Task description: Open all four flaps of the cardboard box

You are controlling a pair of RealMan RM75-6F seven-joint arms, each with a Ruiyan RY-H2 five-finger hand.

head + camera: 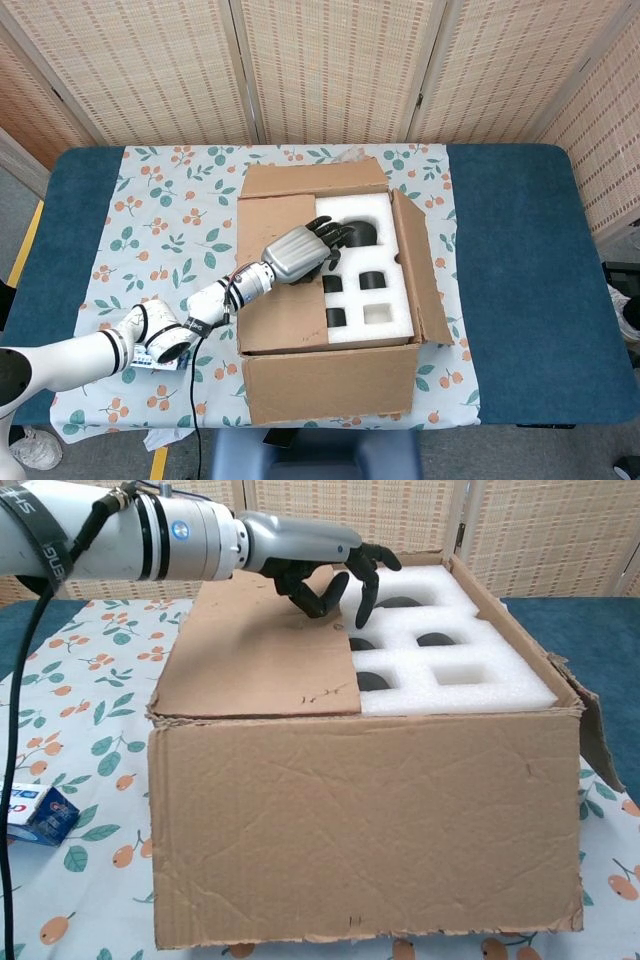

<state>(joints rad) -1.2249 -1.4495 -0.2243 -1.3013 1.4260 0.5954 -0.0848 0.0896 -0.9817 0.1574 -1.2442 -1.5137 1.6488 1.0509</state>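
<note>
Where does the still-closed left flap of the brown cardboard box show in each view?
Head view: closed brown cardboard flap, centre-left, under the left robot hand.
Chest view: same flap, upper centre-left, lying flat beneath the hand.
Shared landmark: white foam insert bordering the flap's inner edge.

A floral tablecloth (170, 215) — white with orange fruit and green leaves — covers the left and middle of a blue table (520, 280). A small blue carton (35, 815) lies on the cloth near the left edge. Woven folding screens (330, 65) stand along the far side.
</note>
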